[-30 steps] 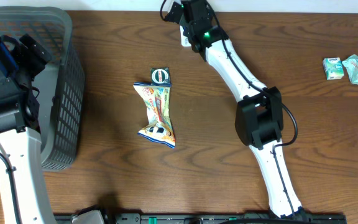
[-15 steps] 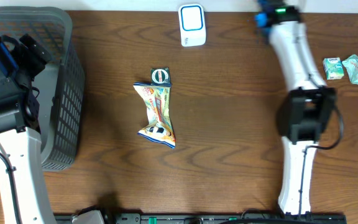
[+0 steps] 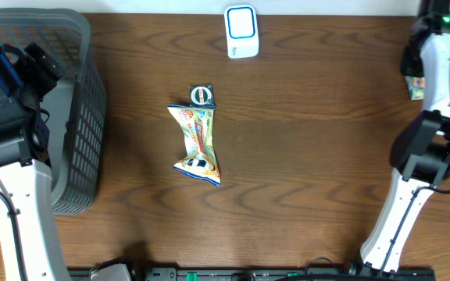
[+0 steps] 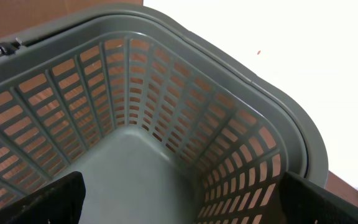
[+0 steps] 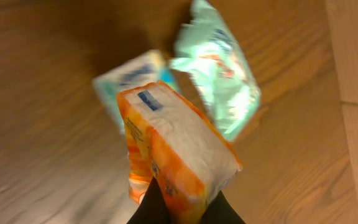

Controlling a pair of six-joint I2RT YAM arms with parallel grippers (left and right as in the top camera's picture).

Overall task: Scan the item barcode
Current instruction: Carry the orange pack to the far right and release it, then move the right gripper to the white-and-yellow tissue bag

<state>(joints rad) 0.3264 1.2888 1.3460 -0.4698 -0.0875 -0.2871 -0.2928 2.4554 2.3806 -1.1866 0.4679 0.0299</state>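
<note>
A grey mesh basket (image 3: 84, 117) is sitting at the left edge of the wooden surface (image 3: 303, 156), with the left arm (image 3: 14, 195) reaching over it. A crumpled snack packet (image 3: 198, 144) is lying mid-surface, a small dark pouch (image 3: 201, 95) touching its top end. A white scanner (image 3: 241, 31) is resting at the far edge. The right arm (image 3: 436, 86) is stretching along the right side (partly covering a small green packet (image 3: 415, 87)).

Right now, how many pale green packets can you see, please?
2. A boxy packet and a crinkled pouch lie side by side beneath the right tool; its arm may hide others.
</note>
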